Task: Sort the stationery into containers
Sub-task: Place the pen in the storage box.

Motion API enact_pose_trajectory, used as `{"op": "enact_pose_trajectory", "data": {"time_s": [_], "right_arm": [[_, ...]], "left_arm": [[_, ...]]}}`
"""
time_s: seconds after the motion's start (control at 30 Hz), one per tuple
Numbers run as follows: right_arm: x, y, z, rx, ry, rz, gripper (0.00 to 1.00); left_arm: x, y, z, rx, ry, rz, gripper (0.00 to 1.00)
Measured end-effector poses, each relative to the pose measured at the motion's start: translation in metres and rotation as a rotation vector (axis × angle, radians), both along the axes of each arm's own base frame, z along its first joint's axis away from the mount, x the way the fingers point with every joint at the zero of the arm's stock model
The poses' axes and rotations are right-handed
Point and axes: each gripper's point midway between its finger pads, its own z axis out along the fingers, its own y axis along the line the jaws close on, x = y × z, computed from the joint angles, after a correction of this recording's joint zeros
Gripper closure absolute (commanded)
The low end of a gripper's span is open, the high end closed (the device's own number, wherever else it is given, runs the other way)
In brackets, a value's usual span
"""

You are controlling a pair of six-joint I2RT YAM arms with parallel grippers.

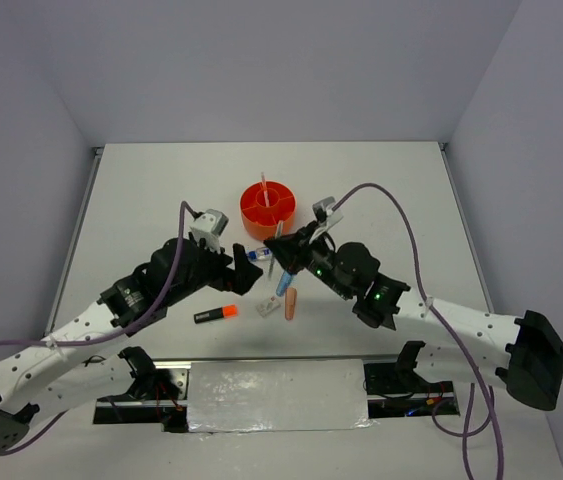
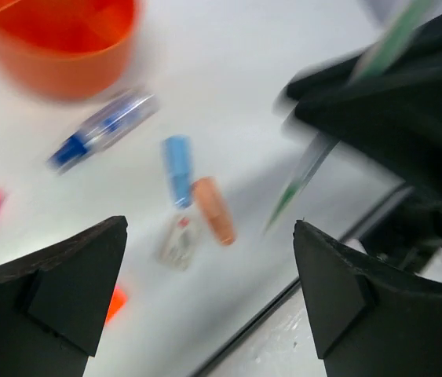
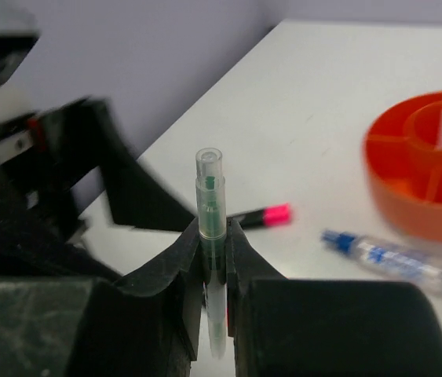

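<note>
Right hand (image 3: 213,236) pinches thin pen (image 3: 210,184) by its shaft near orange tub (image 3: 409,200), likely for dropping in; left hand (image 2: 209,236) spread, empty.

You have a round bright orange plastic tub (image 1: 253,226) with a centre cup and divider walls standing mid-table. A thin reddish pen (image 1: 264,183) stands upright in its cup. Just near the tub, a clear marker with a blue cap (image 1: 254,256) lies flat. Closer to you, a small blue eraser (image 1: 284,283), a salmon eraser (image 1: 291,303) and a white eraser (image 1: 267,306) lie clustered. Left of them, a black highlighter with an orange cap (image 1: 217,315) lies flat. A black highlighter with a pink cap (image 3: 261,217) lies near the marker. A thin clear pen with a green core (image 3: 210,196) stands upright, clamped in the right gripper (image 3: 213,239).
</note>
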Motion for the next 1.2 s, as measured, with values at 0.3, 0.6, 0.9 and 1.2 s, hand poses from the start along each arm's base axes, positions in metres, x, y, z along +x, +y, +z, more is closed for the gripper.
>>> {"op": "enact_pose_trajectory", "data": {"time_s": [0.3,0.6,0.9,1.2], "right_arm": [[0.141,-0.036,0.042,-0.068,-0.217,-0.340,1.00],[0.237,-0.012,0.022,-0.189,-0.279,-0.410,1.00],[0.263,-0.009,-0.035,-0.249,-0.208,-0.387,1.00],[0.249,-0.001,-0.062,-0.220,-0.171,-0.311,0.48]], "left_arm": [[0.012,0.075,0.006,0.230,0.134,0.376,0.01],[-0.005,0.101,-0.008,0.299,0.156,0.405,0.01],[-0.013,0.118,0.016,0.207,0.086,0.443,0.01],[-0.012,0.123,0.014,0.224,0.085,0.463,0.01]]}}
